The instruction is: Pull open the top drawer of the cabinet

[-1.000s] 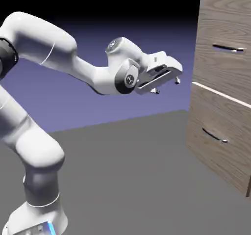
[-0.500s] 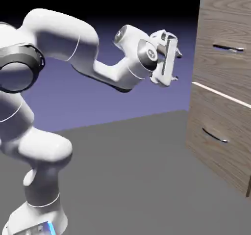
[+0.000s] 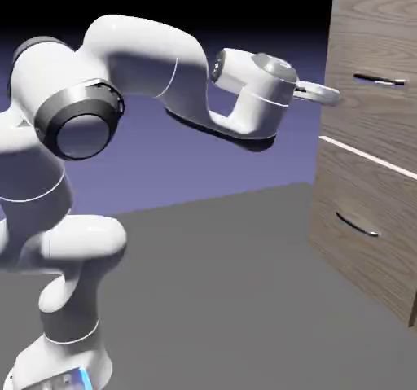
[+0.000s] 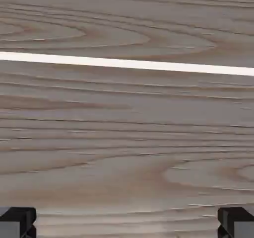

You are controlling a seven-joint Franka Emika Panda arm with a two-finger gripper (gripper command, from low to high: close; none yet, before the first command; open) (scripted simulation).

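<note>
Cabinet (image 3: pixel 370 148): grey-brown wood-grain, matt, smooth. Top drawer (image 3: pixel 373 87), upper part of cabinet front: same grain, with thin silvery metallic bar handle (image 3: pixel 378 80). Pale seam (image 4: pixel 127 64) below it on the cabinet: flat, plain. Arm (image 3: pixel 147 71) left of cabinet: glossy white, plastic-looking. Table (image 3: pixel 212 299) under cabinet: matt grey.

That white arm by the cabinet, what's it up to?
The arm is reaching toward the cabinet to pull out its top drawer. Its pincer is open and close to the drawer front, level with the bar handle but not on it. Both drawers look shut. The hand view shows only wood grain and a pale seam.
</note>
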